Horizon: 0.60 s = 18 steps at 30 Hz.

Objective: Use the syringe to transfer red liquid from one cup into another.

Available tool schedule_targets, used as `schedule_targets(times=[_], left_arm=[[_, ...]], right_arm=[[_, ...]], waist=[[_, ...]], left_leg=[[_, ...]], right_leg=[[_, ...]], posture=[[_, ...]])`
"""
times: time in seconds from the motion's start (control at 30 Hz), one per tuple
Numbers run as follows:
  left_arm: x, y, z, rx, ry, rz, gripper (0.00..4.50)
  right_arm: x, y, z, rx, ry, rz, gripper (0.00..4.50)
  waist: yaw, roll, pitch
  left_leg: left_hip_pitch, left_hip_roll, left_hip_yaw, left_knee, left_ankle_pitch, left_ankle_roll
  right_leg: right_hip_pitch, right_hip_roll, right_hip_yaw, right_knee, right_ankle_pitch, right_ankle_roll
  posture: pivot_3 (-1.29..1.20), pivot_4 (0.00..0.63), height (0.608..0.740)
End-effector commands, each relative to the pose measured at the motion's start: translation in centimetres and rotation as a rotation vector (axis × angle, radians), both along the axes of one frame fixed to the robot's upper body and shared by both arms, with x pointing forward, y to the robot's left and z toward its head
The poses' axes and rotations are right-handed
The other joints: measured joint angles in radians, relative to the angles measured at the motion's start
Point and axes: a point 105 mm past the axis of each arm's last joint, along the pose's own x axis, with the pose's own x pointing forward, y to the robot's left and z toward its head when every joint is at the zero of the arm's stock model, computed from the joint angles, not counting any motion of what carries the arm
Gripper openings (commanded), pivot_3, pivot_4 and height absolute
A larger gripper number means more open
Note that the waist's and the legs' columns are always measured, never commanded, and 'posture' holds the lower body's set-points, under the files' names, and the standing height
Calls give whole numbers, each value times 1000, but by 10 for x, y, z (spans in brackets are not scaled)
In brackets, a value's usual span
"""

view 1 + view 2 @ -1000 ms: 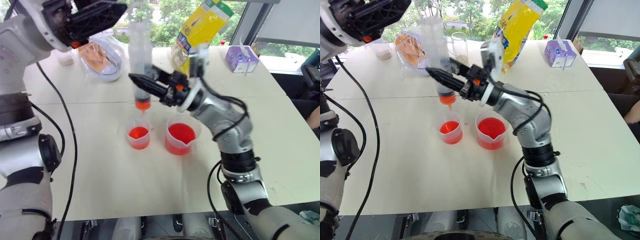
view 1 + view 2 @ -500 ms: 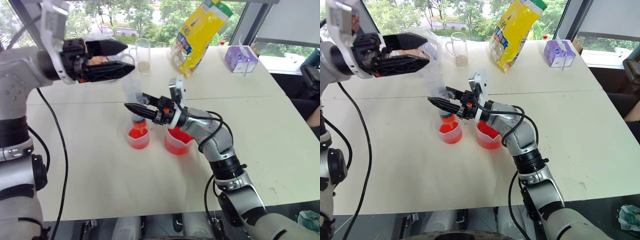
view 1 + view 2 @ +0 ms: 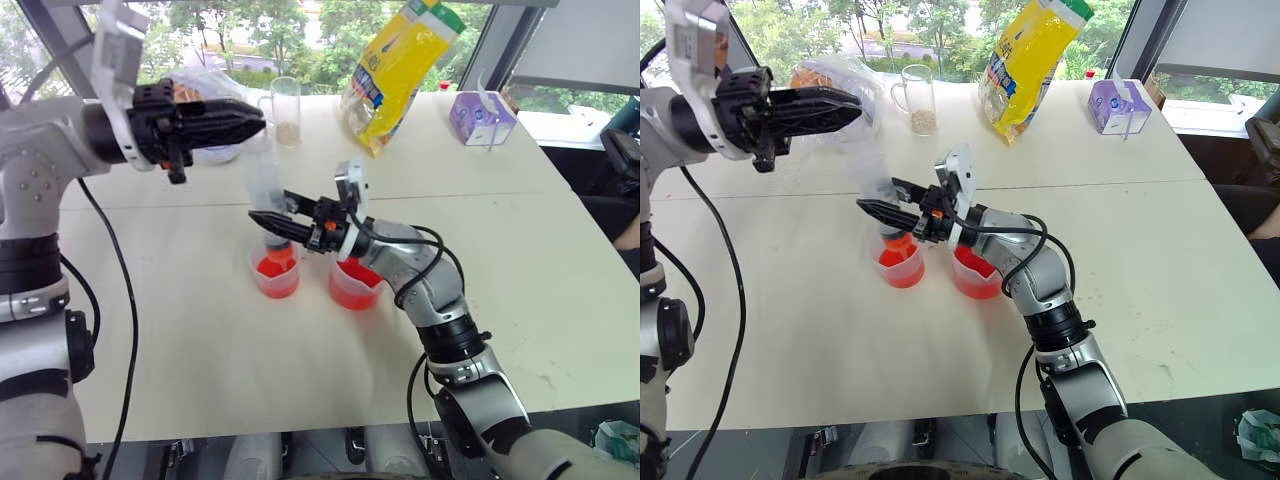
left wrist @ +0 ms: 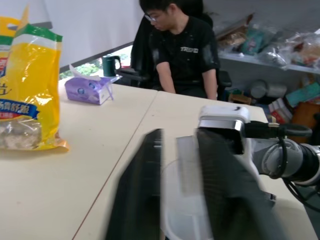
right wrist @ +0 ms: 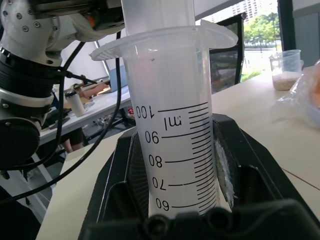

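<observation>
Overhead, right gripper (image 3: 268, 219) pinches the syringe (image 3: 266, 190) upright, orange tip in the smaller cup (image 3: 276, 275), left of the beaker (image 3: 354, 283). Left gripper (image 3: 250, 122) pressed together on the plunger (image 4: 181, 200) top. Right wrist: fingers (image 5: 122, 170) clamp the barrel.

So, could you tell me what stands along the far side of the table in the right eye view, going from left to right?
Clear bag → glass mug → yellow bag → purple tissue box.
</observation>
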Motion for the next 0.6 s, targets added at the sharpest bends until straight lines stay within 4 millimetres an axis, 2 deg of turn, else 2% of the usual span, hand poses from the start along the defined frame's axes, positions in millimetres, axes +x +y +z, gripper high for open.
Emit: schedule_targets(times=[0.03, 0.6], left_arm=[[-6, -3, 0, 41, -45, -16, 24], [-13, -16, -41, 161, 7, -86, 24]], right_arm=[[-11, 4, 23, 52, -94, 33, 1410], [-13, -12, 75, 155, -185, -22, 1410]], waist=[[0, 0, 0], [0, 0, 0]], left_leg=[[0, 0, 0, 0, 0, 0], [0, 0, 0, 0, 0, 0]], right_leg=[[0, 0, 0, 0, 0, 0], [0, 0, 0, 0, 0, 0]], posture=[[0, 150, 740], [0, 150, 740]])
